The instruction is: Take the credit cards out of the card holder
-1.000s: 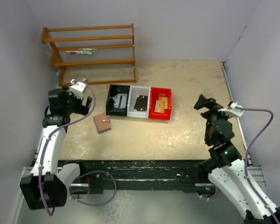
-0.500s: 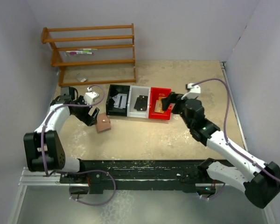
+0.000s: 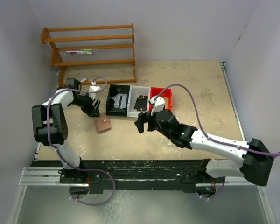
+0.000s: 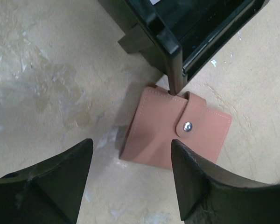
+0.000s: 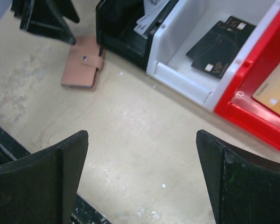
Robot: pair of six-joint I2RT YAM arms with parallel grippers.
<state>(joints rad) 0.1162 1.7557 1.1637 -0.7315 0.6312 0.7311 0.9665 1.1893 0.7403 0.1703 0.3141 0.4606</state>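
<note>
The card holder (image 3: 102, 124) is a pinkish-brown wallet lying flat on the table, its strap snapped shut, so what it holds is hidden. It lies by the black bin's corner (image 4: 175, 135) and at the upper left of the right wrist view (image 5: 82, 63). My left gripper (image 3: 92, 108) hangs just behind it, open (image 4: 130, 142), the wallet's edge showing between the fingertips, nothing gripped. My right gripper (image 3: 141, 125) is open (image 5: 142, 133) over bare table to the wallet's right. Golden-yellow credit cards (image 5: 275, 88) lie in the red bin.
A row of bins stands behind the wallet: black (image 3: 110, 106) with pale cards, white (image 3: 140, 112) with black cards, red (image 3: 160, 115). A wooden shelf rack (image 3: 91, 51) stands at the back left. Walls close in both sides, and a black rail (image 3: 140, 168) runs along the near edge.
The left gripper has come down beside the wallet and its jaws have narrowed a little. The right arm has swung from the right side to the table's middle, toward the wallet.
</note>
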